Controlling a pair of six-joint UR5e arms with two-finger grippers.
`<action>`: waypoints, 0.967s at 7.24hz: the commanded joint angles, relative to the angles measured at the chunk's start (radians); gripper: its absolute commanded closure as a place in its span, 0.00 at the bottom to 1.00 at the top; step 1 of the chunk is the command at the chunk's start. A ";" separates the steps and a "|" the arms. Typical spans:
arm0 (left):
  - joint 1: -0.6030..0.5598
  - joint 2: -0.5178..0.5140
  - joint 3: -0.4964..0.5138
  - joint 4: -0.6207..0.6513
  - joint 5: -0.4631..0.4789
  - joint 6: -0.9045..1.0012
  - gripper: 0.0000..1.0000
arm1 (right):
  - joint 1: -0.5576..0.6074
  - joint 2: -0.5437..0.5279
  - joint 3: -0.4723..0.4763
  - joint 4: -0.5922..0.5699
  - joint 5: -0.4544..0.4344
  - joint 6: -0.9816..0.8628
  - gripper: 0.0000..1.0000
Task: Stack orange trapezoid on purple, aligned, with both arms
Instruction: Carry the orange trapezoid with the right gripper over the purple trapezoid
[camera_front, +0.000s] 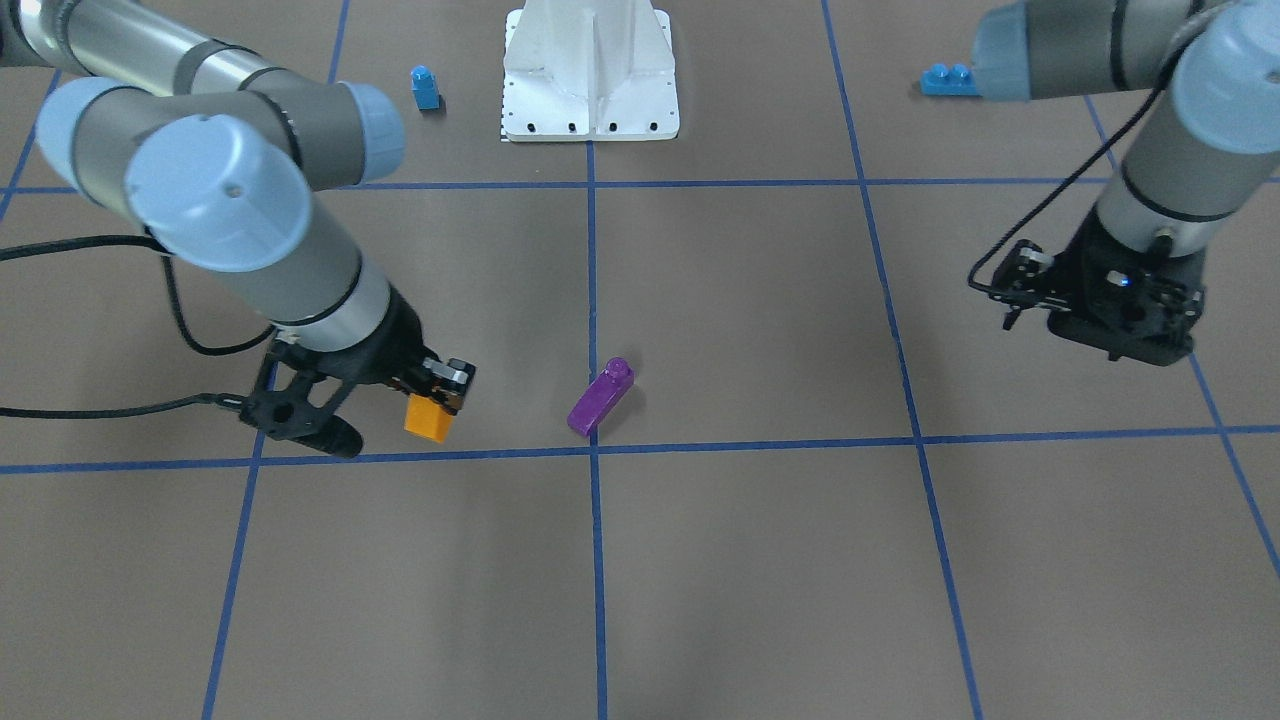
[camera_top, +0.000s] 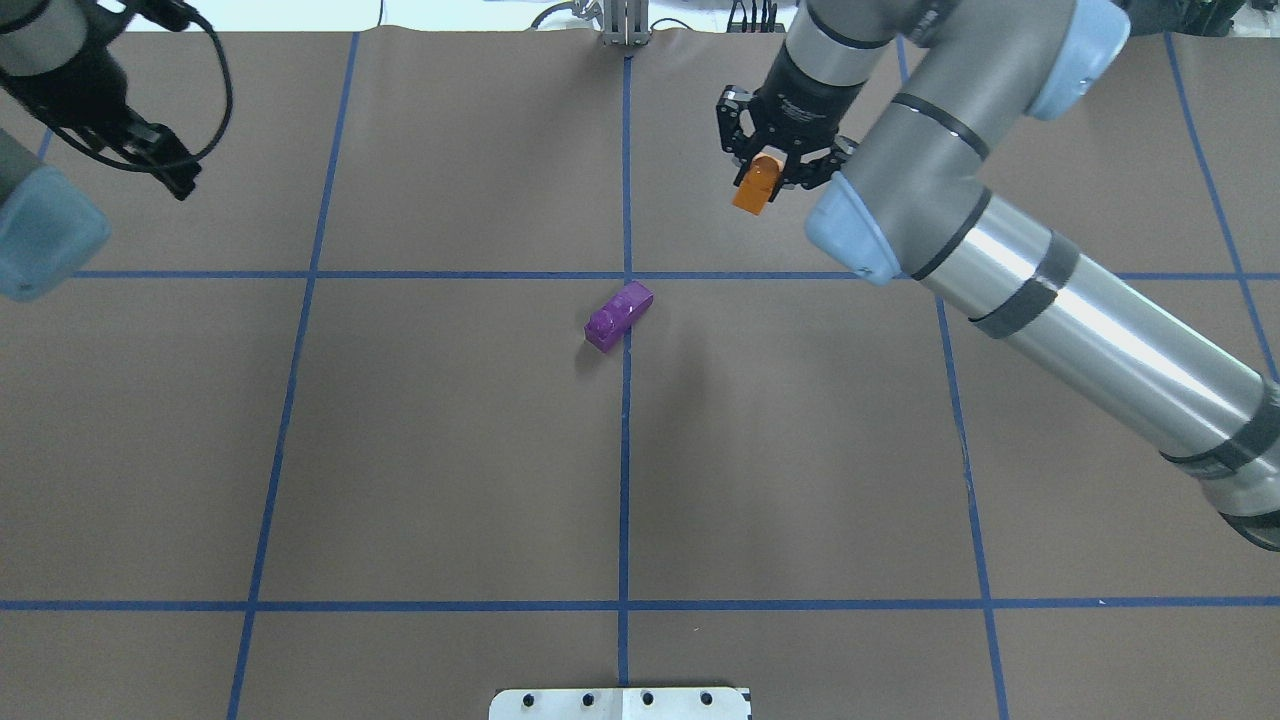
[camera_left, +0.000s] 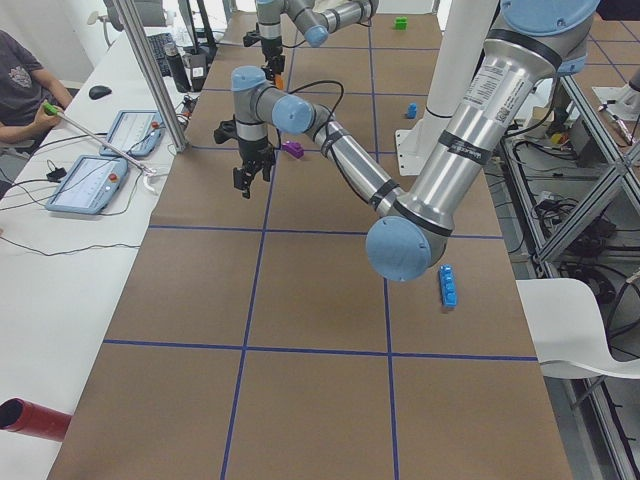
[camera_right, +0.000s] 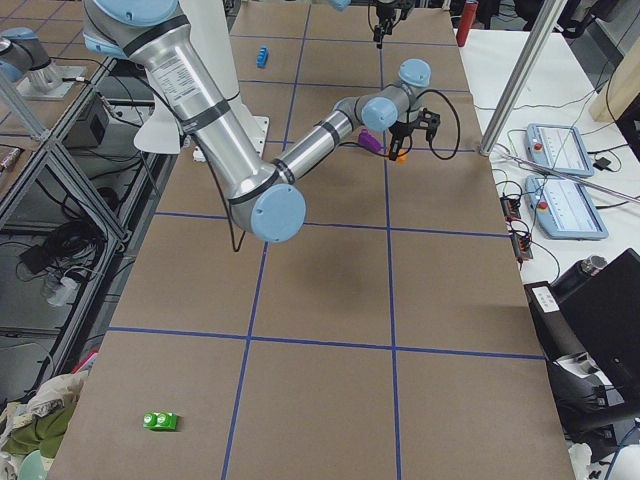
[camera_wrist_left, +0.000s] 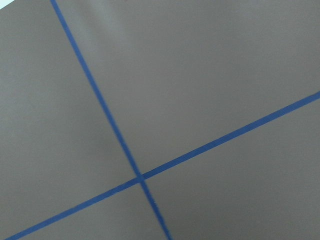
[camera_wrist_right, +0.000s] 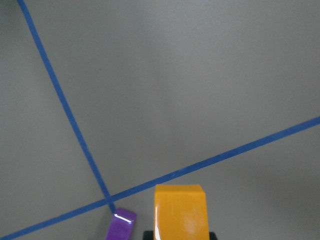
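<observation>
The orange trapezoid (camera_front: 427, 418) is clamped in my right gripper (camera_front: 434, 402), which is shut on it and holds it above the table. It also shows in the overhead view (camera_top: 752, 187) and low in the right wrist view (camera_wrist_right: 180, 212). The purple block (camera_front: 600, 398) lies flat on a blue grid line near the table's middle, its stud at one end. In the overhead view the purple block (camera_top: 619, 315) is down-left of the orange one, apart from it. My left gripper (camera_top: 178, 180) hangs far off at the table's left side, open and empty.
A small blue one-stud block (camera_front: 425, 88) stands beside the white robot base (camera_front: 590, 75). A blue brick (camera_front: 950, 80) lies behind my left arm. A green brick (camera_right: 160, 421) lies far off on the right end. Tablets (camera_left: 85, 185) sit on the side table.
</observation>
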 joint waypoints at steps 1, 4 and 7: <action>-0.127 0.113 0.018 -0.008 -0.006 0.159 0.00 | -0.099 0.113 -0.082 -0.003 -0.084 0.343 1.00; -0.181 0.128 0.095 -0.019 -0.008 0.256 0.00 | -0.202 0.141 -0.145 0.000 -0.177 0.562 1.00; -0.183 0.128 0.110 -0.036 -0.006 0.256 0.00 | -0.254 0.164 -0.171 0.003 -0.232 0.583 1.00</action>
